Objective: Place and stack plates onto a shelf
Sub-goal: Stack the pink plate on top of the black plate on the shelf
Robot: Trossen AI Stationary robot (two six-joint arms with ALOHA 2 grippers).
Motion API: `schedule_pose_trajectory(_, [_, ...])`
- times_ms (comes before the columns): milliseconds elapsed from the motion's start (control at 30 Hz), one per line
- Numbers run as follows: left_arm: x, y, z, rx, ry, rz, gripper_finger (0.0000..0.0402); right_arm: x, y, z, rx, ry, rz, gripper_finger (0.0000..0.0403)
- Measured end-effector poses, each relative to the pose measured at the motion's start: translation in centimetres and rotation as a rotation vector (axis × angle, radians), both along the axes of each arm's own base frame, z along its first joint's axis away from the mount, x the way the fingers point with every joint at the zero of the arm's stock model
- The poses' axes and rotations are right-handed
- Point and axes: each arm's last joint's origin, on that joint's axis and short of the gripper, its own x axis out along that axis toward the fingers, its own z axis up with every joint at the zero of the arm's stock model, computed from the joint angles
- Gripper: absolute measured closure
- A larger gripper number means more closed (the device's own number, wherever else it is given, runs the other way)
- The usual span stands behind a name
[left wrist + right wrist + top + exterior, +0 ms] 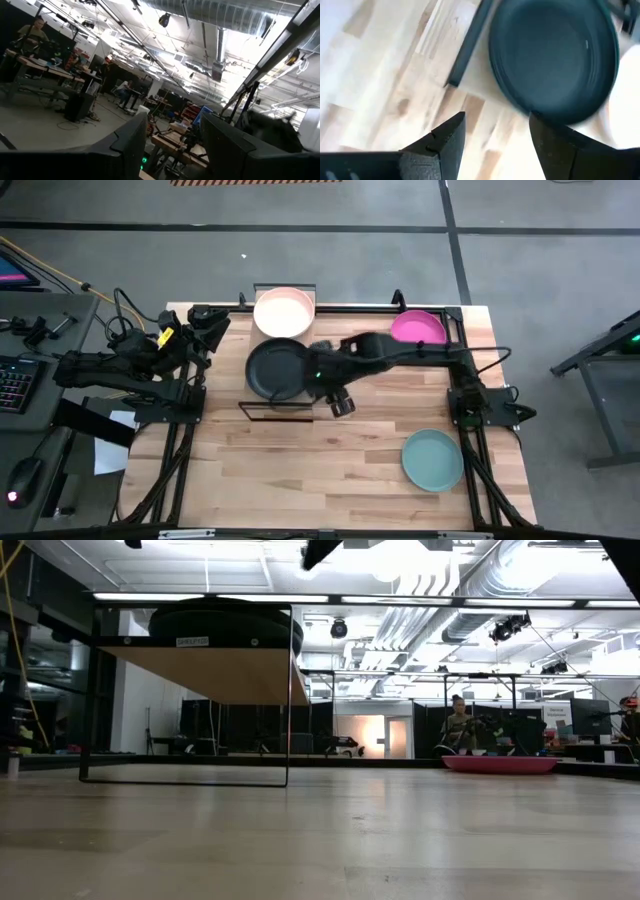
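The shelf (262, 408) is a light-wood board on a thin black frame, standing at the table's far middle. A dark plate (279, 369) lies flat on its near half, and a pale peach plate (285, 311) on its far half. The low view shows the dark plate (220, 616) on the raised board (205, 668). My right gripper (342, 404) is open and hovers just right of the shelf's near end. In its wrist view the open fingers (497, 122) stand short of the dark plate (552, 52), touching nothing. My left gripper (172, 150) is open, parked at the table's left.
A magenta plate (418, 327) lies on the table near the far right corner, seen also in the low view (500, 764). A light blue-green plate (433, 460) lies near the right edge, toward the near side. Bare wood fills the near middle. People sit in the room beyond.
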Motion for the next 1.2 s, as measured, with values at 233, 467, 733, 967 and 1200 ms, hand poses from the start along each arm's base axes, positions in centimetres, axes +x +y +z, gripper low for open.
schedule_pose_trajectory(233, [0.2, 0.0, -0.3, 0.003, 0.033, 0.001, 0.0227, -2.8, -2.8, 1.9, 0.131, 0.048, -0.241, 0.0203])
schedule_pose_trajectory(467, [0.3, -0.1, -0.4, 0.02, 0.045, -0.039, 0.0227, -4.5, -4.3, 2.5, 0.158, 0.052, -0.297, 0.0203])
schedule_pose_trajectory(733, [0.9, -0.7, -0.8, 0.072, 0.083, -0.228, 0.0227, -7.2, -6.5, -0.1, 0.222, 0.064, -0.436, 0.0203])
schedule_pose_trajectory(967, [2.8, -1.0, -4.2, 0.035, 0.088, -0.309, 0.0227, -11.6, -6.9, -3.9, 0.346, -0.037, -0.632, 0.0203])
schedule_pose_trajectory(1200, [3.8, -1.0, -7.3, -0.045, 0.124, -0.32, 0.0227, -16.5, -5.8, -4.9, 0.458, -0.224, -0.81, 0.0203])
